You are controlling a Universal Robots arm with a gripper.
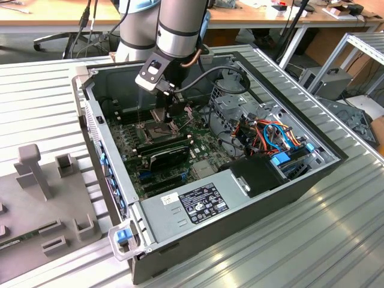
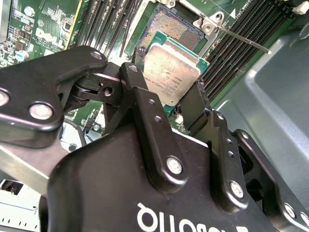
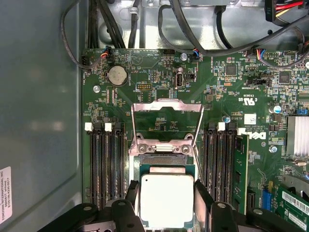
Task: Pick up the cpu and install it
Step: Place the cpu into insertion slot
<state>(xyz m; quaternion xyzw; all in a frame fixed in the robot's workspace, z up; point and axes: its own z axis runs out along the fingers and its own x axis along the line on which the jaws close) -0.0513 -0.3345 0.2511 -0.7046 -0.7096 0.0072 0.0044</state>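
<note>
The cpu (image 2: 172,71) is a flat square chip with a dull grey face on a green edge. My gripper (image 2: 169,84) is shut on it, one black finger on each of two opposite sides. In the first wrist view the cpu (image 3: 166,202) hangs just over the open socket (image 3: 161,160), partly covering it. The socket's metal load plate (image 3: 167,107) stands flipped up and its lever (image 2: 241,37) is swung out. In the exterior view my gripper (image 1: 164,117) reaches down into the computer case above the socket (image 1: 155,129) on the motherboard.
Black memory slots (image 3: 105,164) flank the socket on both sides. The case wall (image 1: 90,120) stands at the exterior view's left; cables (image 1: 273,135) and a power supply (image 1: 195,204) lie to the right. A grey fixture (image 1: 42,180) sits outside the case.
</note>
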